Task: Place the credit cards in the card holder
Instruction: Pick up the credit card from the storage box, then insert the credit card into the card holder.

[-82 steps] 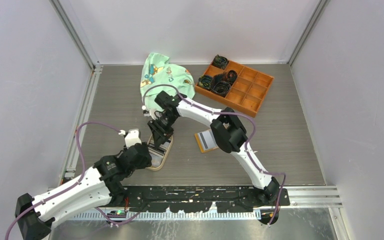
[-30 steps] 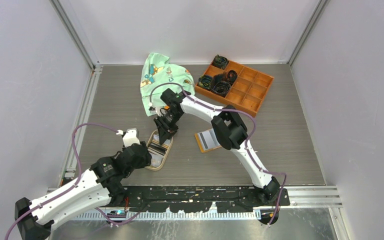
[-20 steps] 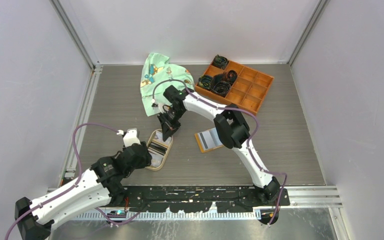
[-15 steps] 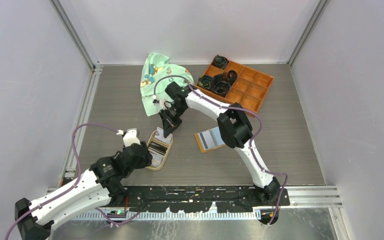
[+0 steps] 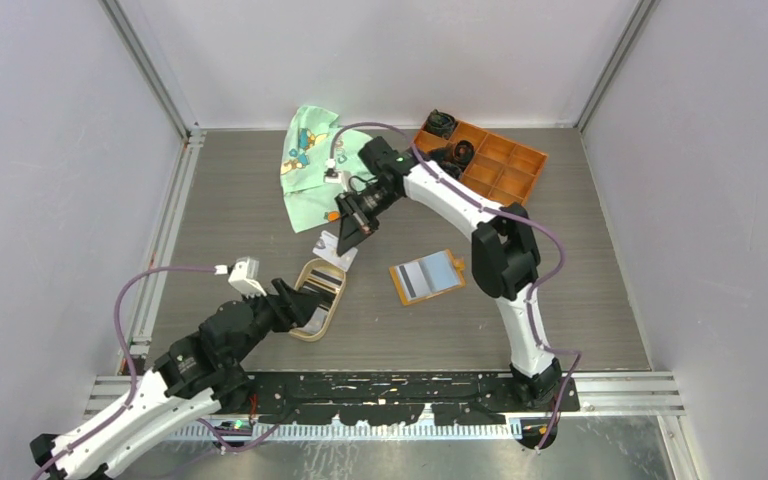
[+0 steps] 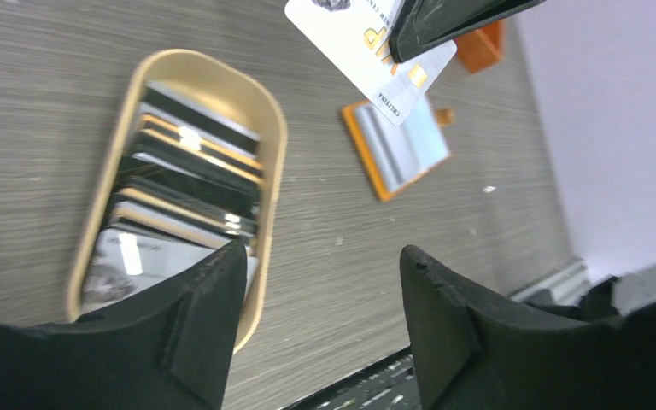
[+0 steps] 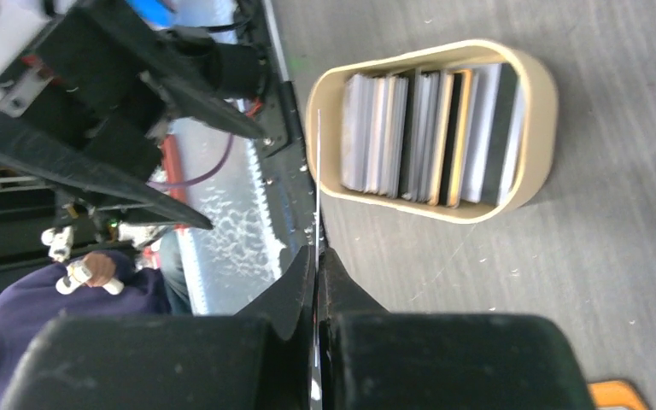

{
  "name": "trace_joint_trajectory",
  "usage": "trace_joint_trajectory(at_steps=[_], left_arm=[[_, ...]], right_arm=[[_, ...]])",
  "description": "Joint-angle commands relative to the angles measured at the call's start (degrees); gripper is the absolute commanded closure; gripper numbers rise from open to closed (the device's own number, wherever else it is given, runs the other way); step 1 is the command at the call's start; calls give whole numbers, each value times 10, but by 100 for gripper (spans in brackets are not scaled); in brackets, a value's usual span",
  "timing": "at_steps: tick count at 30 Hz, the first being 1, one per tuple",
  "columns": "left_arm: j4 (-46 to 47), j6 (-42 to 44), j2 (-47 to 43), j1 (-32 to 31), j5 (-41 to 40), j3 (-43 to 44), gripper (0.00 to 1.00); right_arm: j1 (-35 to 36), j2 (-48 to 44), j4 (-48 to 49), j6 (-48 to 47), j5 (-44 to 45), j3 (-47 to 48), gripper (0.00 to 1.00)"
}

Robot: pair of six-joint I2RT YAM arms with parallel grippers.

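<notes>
In the lower left of the top view, the left tool (image 5: 298, 305) hangs at the near end of a tan oval dish (image 5: 307, 334). Its own camera shows its fingers spread wide with nothing between them. The dish lies on the grey desk (image 5: 580, 290) and is packed with cards (image 6: 179, 196) standing on edge in a row, dark, white and grey.

Just past the dish's far rim, toward the middle of the frame, the right tool (image 5: 345, 230) is clamped narrow on a white card (image 5: 328, 243). In the right wrist view this card is seen edge-on as a thin pale line between the closed fingers. In the left wrist view it shows orange lettering and a small gold chip, and sits apart from the dish.

Right of the dish, near the centre, the card holder (image 5: 427, 277) lies open and flat, orange-edged, its pale grey-blue inside facing up with a grey-striped face showing.

Farther back, a green printed cloth (image 5: 310, 165) lies upper centre. An orange compartmented tray (image 5: 505, 170) sits to its right, with dark coiled items in some of its cells.
</notes>
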Motion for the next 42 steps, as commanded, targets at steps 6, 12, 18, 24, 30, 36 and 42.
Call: trace_joint_trajectory(at_steps=[6,12,18,24,30,36,42], left_arm=[[405,-2,-27,2,107,-109,29],[580,-3,94,3,158,-99,25],[752,-19,274,5,210,-60,26],[851,-35,378,21,229,-22,35],[830,-77,415,68,260,17,49],[868,-115,457,105,307,31,60],[911,-131,496,120,342,43,74]], right_arm=[[-66,-201,208,86,-193,-231,99],[-115,-294,523,307,-238,-404,99],[-147,-329,449,241,-245,-413,99],[-147,-331,443,236,-261,-413,99],[-147,-334,388,190,-278,-400,99],[-147,-340,380,183,-281,-398,99],[-147,-340,378,181,-283,-400,99]])
